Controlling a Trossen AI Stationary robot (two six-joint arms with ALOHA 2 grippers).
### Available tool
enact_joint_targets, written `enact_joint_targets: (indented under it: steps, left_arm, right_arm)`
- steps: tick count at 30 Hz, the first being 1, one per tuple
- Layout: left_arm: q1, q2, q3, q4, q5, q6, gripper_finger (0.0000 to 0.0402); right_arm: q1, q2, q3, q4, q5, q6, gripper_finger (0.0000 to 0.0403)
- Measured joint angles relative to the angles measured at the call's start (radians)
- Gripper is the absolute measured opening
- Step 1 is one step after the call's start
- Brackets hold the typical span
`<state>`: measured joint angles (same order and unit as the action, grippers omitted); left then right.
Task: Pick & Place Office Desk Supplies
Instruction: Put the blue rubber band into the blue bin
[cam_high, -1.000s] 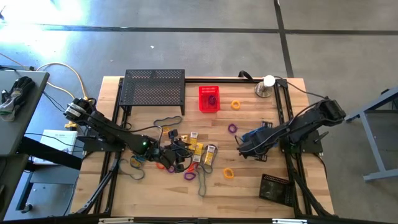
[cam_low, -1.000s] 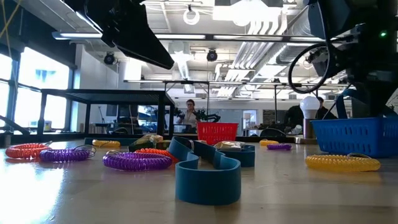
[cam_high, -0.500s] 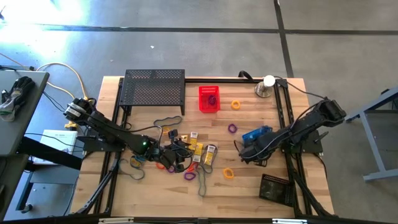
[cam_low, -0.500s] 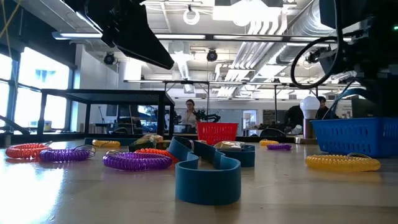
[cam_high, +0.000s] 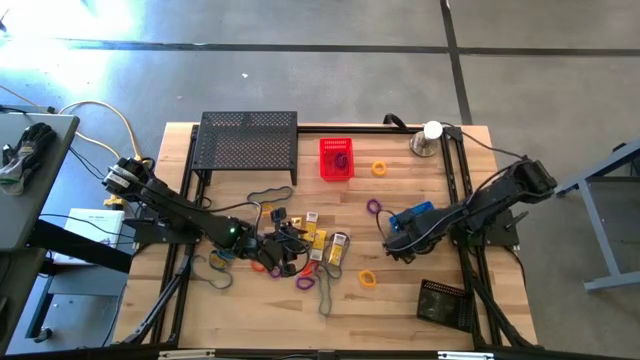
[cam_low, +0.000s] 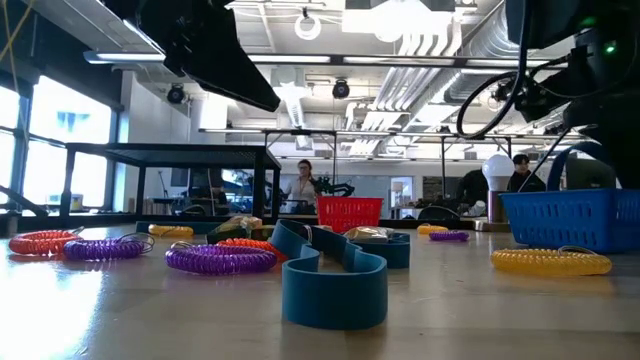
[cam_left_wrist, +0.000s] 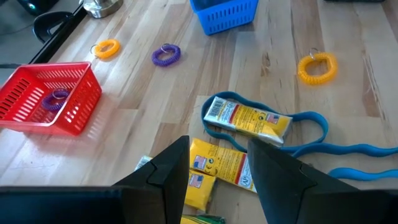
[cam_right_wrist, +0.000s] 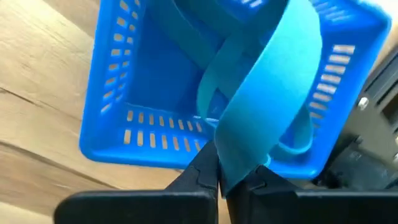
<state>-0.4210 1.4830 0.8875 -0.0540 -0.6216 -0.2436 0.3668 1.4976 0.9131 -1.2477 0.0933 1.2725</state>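
My right gripper (cam_high: 395, 238) stands just above the blue basket (cam_high: 413, 216), shut on a wide blue band (cam_right_wrist: 267, 93). My left gripper (cam_high: 268, 245) hovers open over the pile of supplies at the table's middle; its fingers stand apart above a yellow-and-white box (cam_left_wrist: 217, 165) without touching it. Another such box (cam_left_wrist: 249, 118) lies on a second blue band (cam_left_wrist: 311, 134). Coiled loops lie on the wood: yellow (cam_left_wrist: 317, 67), purple (cam_left_wrist: 166, 55), orange (cam_left_wrist: 107, 48). A red basket (cam_high: 336, 158) holds a purple loop. My right gripper pinches the blue band between its two fingers at one spot along the strip (cam_right_wrist: 233, 158). The fingers point steeply down at the basket. From them the band hangs in a slack loop, and its far part (cam_right_wrist: 292, 137) lies inside the blue basket (cam_right_wrist: 143, 93).
A black mesh shelf (cam_high: 248, 145) stands at the far left of the table, a silver dome with a white ball (cam_high: 427, 138) at the far right. A small black mesh tray (cam_high: 443, 302) sits near the front right. A person (cam_low: 305, 185) shows in the room behind.
My right gripper has rolled about its own axis above the blue basket, staying in place and shut on the band. In the high view the basket, earlier covered by the hand, now shows beside it.
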Motion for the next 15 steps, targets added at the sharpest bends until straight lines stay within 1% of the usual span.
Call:
enact_joint_targets:
  steps: [5, 8, 12, 15]
  left_arm:
    - [0.007, 0.0, 0.0, -0.019, -0.002, 0.041, 0.0158]
    - [0.021, 0.0, 0.0, -0.046, -0.001, 0.061, 0.0158]
    - [0.059, 0.0, 0.0, -0.096, 0.0, 0.098, 0.0158]
    - [0.099, 0.0, -0.001, -0.113, 0.0, 0.15, 0.0158]
  right_arm:
    - [-0.001, -0.013, 0.0, 0.0, 0.01, 0.129, 0.0003]
    - [0.008, -0.036, 0.0, -0.011, 0.046, 0.18, 0.0003]
    - [0.024, -0.094, 0.0, -0.026, 0.09, 0.324, 0.0003]
    - [0.038, -0.138, 0.0, -0.02, 0.095, 0.47, 0.0003]
